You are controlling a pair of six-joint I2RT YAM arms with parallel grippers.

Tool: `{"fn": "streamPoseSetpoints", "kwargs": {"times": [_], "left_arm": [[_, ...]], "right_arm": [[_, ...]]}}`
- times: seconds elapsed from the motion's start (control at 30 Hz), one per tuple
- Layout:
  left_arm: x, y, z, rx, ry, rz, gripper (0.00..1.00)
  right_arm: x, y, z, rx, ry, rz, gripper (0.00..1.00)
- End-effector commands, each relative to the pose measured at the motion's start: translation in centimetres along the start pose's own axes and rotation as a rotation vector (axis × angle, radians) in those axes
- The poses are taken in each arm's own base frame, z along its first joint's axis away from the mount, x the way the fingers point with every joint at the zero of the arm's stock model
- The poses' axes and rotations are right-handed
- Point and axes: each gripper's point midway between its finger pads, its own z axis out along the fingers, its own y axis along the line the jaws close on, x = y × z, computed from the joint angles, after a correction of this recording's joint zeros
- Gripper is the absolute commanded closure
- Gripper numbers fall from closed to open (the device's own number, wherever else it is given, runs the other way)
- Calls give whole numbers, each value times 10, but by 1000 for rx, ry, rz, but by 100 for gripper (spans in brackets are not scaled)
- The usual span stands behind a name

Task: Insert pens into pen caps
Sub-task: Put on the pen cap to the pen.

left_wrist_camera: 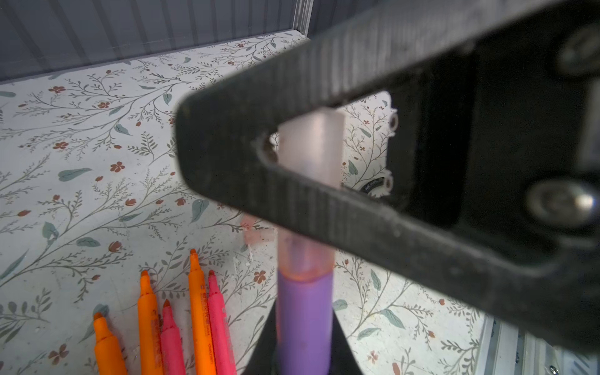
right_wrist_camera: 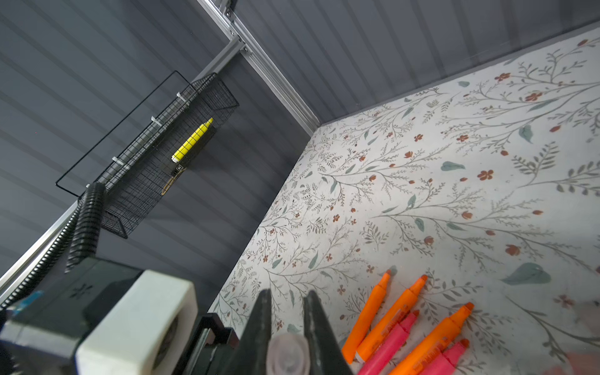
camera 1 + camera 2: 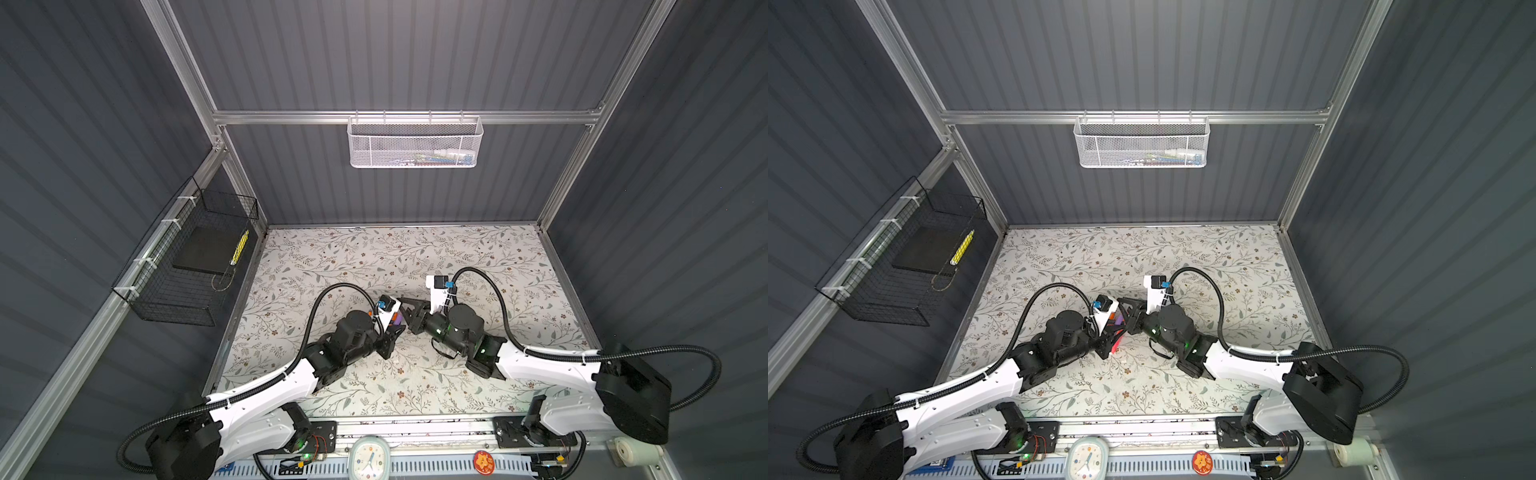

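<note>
- In both top views the left gripper [image 3: 395, 331] and the right gripper [image 3: 404, 302] met tip to tip over the middle of the floral mat [image 3: 478, 257]. Only a short stretch of the purple pen [image 3: 1119, 320] showed between them. Its long axis ran from the left gripper toward the right one. The arms and wrist cameras covered most of what lay beneath.
- In the left wrist view the left gripper [image 1: 305, 357] was clamped on the purple pen [image 1: 305, 318]. The pen ran straight out ahead of the gripper. The translucent pen cap [image 1: 310, 152] sat over its far end, in line with it. A black finger of the right gripper [image 1: 324, 201] crossed in front of the cap and hid its middle.
- Beside the left gripper, five loose pens [image 1: 181, 331], orange and pink-red, lay side by side with their tips pointing away from it. A loose cap [image 1: 258, 232] lay ahead of them on the mat.
- In the right wrist view the right gripper [image 2: 288, 311] was closed on the pen cap [image 2: 287, 354], which was seen end-on between its fingers.
- The five loose pens [image 2: 406, 331] lay just beside the right gripper, fanned, with their tips away from it. The left arm's white camera housing [image 2: 136, 324] blocked the other side. Beyond it, a black wire basket [image 2: 162, 156] held a yellow marker [image 2: 193, 139].
</note>
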Motion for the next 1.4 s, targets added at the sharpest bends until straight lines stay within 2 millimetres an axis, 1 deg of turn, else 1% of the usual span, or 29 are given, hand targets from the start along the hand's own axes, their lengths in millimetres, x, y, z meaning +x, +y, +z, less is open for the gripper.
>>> {"fn": "streamPoseSetpoints", "kwargs": {"times": [0.0,0.27,0.43,0.53,0.73,0.83,1.03,1.13,1.27,1.37], "left_arm": [[-96,26,-22,-137,-271,-8,100],[-129,31,-38,-143,-340,13,100],[-146,38,-48,-156,-369,23,100],[-155,39,-52,-151,-386,30,100],[-165,37,-55,-140,-408,52,100],[-171,40,-59,-141,-424,51,100],[-180,49,-65,-104,-449,18,100],[-184,55,-68,-120,-454,19,100],[-190,55,-71,-123,-455,38,100],[-187,48,-70,-83,-447,52,100]], "right_arm": [[83,6,-10,-59,277,-46,100],[102,15,-7,-89,321,-51,100],[109,13,-9,-84,330,-49,100],[113,18,-11,-97,342,-52,100],[118,33,-17,-150,364,-30,100],[120,39,-21,-168,376,-31,100],[121,45,-24,-186,394,-28,100],[126,45,-26,-174,420,-17,100],[145,43,-28,-159,489,-1,100],[143,32,-30,-117,469,-6,100]]}}
